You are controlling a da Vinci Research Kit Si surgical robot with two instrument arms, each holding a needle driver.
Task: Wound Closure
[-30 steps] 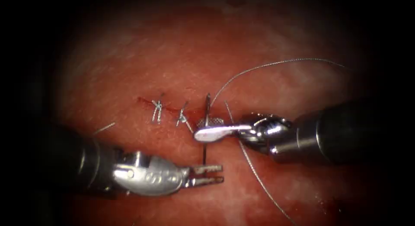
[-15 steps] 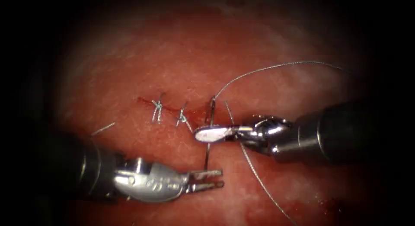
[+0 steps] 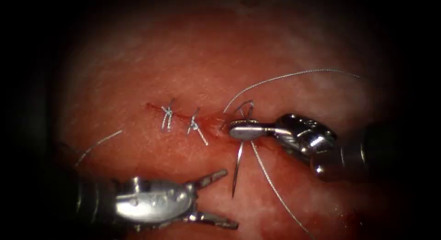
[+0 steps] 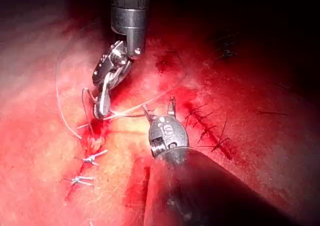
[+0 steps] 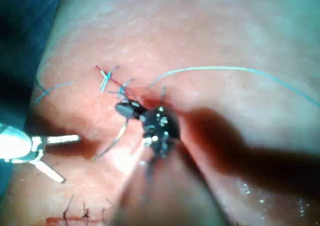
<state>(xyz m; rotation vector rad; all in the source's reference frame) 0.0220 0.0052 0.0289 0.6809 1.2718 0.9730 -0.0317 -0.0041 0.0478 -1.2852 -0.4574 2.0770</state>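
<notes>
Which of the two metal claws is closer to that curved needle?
Right. The right tool holds the needle near its upper end, beside the cut; the left tool, jaws open and empty, sits below, apart from its tip.

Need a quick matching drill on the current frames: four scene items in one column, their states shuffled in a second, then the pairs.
Items:
1. left tool
2. right tool
3. needle
4. knotted stitches

States:
A. held near one end, its free point lying over the tissue below the cut
B. fingers spread wide, holding nothing
C. sitting across the cut, left of the needle
D. fingers closed on the needle beside the cut

Pairs: 1-B, 2-D, 3-A, 4-C
</notes>
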